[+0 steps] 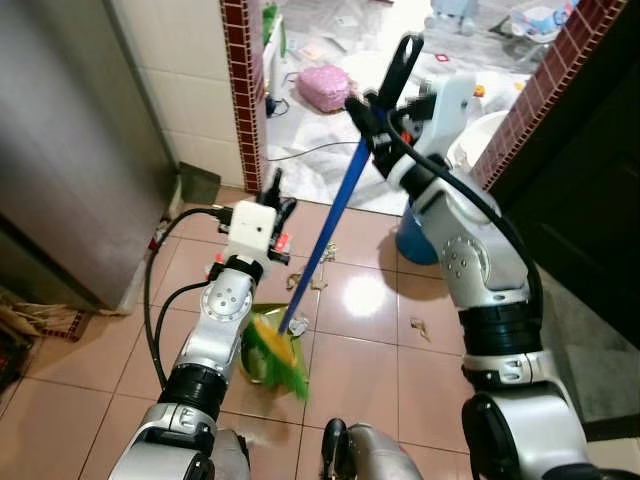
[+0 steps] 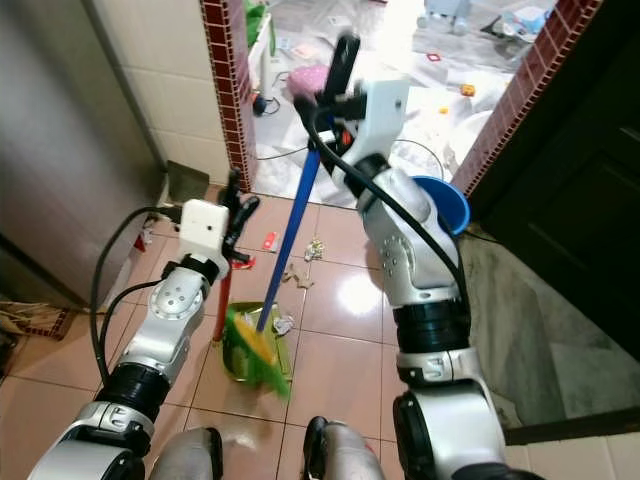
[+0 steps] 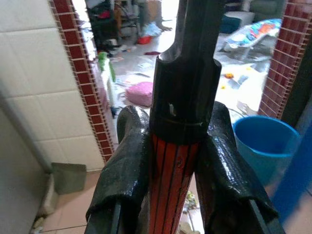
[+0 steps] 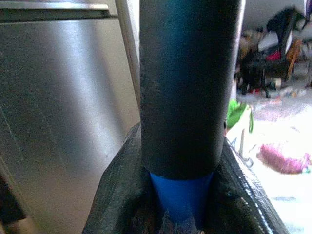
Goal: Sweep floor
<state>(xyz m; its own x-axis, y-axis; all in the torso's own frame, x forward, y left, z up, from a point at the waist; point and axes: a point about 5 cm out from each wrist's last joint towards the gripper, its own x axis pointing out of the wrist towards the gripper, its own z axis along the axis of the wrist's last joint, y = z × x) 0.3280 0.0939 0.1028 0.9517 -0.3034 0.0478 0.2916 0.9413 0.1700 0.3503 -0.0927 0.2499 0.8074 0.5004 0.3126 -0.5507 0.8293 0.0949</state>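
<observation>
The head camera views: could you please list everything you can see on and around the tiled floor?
Blue-handled broom with green and yellow bristles: one, slanting, bristles in the dustpan.
Green plastic dustpan with red upright handle: one, on the tiles in front of the robot.
Scraps of litter: several, pale, on the tiles beyond the dustpan.
Blue plastic bucket: one, beside the right arm at the doorway.
Pink round object: one, on the cluttered floor past the doorway.
Stainless steel panel: one, grey, at the left.
Left gripper: black fingers shut on the dustpan's handle.
Right gripper: black fingers shut on the broom handle, raised high.
</observation>
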